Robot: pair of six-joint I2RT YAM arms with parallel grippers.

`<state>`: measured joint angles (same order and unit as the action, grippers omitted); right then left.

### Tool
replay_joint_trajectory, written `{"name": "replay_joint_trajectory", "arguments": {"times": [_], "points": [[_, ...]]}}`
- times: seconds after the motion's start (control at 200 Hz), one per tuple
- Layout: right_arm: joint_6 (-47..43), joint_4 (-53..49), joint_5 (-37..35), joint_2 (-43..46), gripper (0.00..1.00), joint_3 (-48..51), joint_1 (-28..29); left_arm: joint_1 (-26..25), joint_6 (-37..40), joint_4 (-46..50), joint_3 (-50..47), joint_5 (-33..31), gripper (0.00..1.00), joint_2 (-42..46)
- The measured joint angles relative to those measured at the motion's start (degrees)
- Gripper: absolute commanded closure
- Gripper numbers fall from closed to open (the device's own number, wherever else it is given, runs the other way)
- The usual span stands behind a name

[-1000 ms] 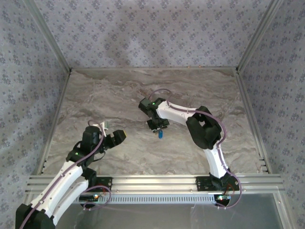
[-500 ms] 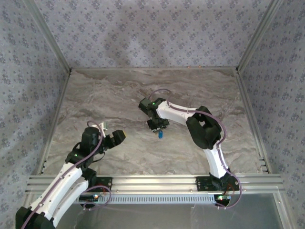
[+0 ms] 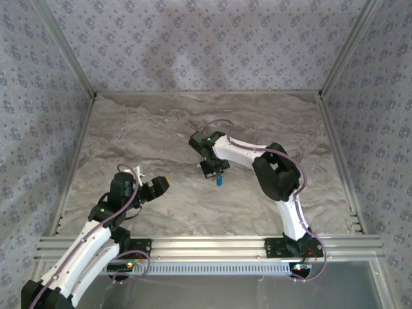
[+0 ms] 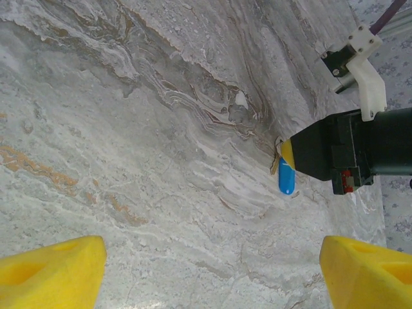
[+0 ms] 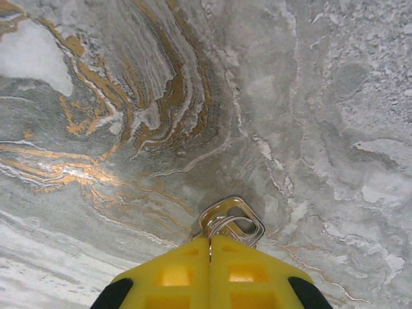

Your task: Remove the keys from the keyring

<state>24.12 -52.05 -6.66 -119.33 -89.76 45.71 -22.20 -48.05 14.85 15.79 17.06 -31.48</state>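
The keys (image 3: 219, 181) are a tiny bunch with a bright blue piece, hanging just under my right gripper (image 3: 215, 170) near the table's middle. In the right wrist view the yellow fingers (image 5: 251, 270) are pressed together, and a silvery squarish ring with a wire loop (image 5: 232, 220) pokes out past their tips above the marble. The left wrist view shows the blue piece (image 4: 287, 177) dangling from the right gripper's black body (image 4: 347, 151). My left gripper (image 3: 158, 187) stands open at the left, its two yellow fingertips (image 4: 51, 267) far apart with nothing between them, facing the keys from a distance.
The marbled table top (image 3: 148, 129) is fenced by patterned walls (image 3: 193, 45) on three sides. An aluminium rail (image 3: 206, 244) runs along the near edge by the arm bases. Bare surface lies between the two grippers.
The right gripper has closed, with the keys hanging from it. The left arm has barely moved.
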Motion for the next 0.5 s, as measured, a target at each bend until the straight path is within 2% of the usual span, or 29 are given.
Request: {"name": "replay_joint_trajectory", "arguments": {"times": [0.19, 0.35, 0.5], "points": [[-0.1, 0.9, 0.6, 3.9, 1.00, 1.3, -0.2, 0.0, -0.1, 0.0, 0.0, -0.1, 0.13, 0.0], [0.2, 3.9, 4.2, 9.2, 1.00, 3.7, -2.2, 0.0, -0.1, 0.0, 0.0, -0.1, 0.13, 0.0], [0.5, 6.3, 6.8, 9.8, 1.00, 4.8, -4.2, 0.0, -0.1, 0.0, 0.0, -0.1, 0.13, -0.1]]}}
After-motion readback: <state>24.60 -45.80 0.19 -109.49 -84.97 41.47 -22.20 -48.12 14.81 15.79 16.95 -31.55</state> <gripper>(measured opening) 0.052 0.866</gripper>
